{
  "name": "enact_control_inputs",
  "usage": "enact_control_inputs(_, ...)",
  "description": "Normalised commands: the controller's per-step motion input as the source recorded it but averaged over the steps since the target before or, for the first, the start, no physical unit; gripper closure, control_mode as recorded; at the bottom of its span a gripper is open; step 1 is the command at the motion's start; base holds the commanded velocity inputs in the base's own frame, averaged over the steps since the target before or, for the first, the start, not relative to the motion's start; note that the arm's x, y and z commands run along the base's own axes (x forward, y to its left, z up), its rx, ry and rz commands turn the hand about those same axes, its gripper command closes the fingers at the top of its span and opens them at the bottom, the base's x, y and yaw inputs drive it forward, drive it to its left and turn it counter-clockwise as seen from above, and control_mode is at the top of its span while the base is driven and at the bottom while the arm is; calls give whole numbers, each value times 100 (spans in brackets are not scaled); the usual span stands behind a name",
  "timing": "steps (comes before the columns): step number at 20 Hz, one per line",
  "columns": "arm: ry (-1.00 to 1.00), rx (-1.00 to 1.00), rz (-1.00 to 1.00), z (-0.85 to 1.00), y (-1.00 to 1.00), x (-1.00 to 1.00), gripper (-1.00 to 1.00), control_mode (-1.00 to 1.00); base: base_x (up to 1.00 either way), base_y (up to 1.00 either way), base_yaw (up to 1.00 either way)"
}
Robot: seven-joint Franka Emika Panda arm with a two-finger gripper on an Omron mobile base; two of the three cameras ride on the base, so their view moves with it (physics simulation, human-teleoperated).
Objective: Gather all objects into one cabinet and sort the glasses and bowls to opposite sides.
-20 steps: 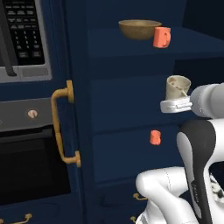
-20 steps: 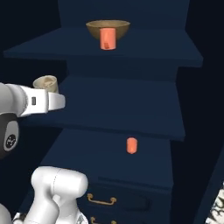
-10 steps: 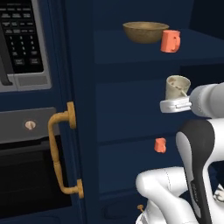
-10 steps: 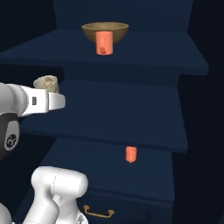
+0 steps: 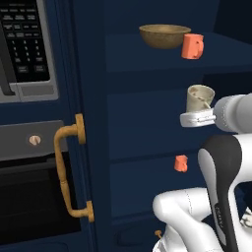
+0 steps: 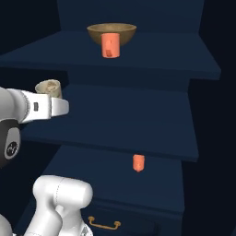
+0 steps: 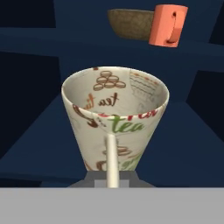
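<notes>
1. One cream cup (image 5: pixel 199 97) sits upright in the hand (image 5: pixel 197 118), jaws closed tight on its base; it hangs in front of the cabinet's (image 5: pixel 147 142) middle shelf (image 6: pixel 124 122)
2. Step judged: carry it up to the top shelf (image 6: pixel 152 57), keeping it level, and set it on the cup side
3. Bowl (image 5: pixel 164 36) already rests there, orange cup (image 5: pixel 192 46) just beside it; approach wide of both
4. Second orange cup (image 5: pixel 180 163) waits on a lower shelf
5. Brass handle (image 5: pixel 69 172) and oven (image 5: pixel 29 206) stand well left, no obstruction
</notes>
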Motion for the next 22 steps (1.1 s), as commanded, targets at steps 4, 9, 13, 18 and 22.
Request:
enact_control_inputs(4, 0, 0, 0, 0, 0, 0, 100, 100, -15, 0, 0)
enact_control_inputs(9, 0, 0, 0, 0, 0, 0, 100, 100, -14, 0, 0)
enact_control_inputs(13, 0, 0, 0, 0, 0, 0, 100, 100, -18, 0, 0)
enact_control_inputs(18, 0, 1, 0, -1, 0, -6, 100, -100, -12, 0, 0)
enact_control_inputs(22, -14, 1, -5, 21, -6, -93, 100, -100, 0, 0, 0)
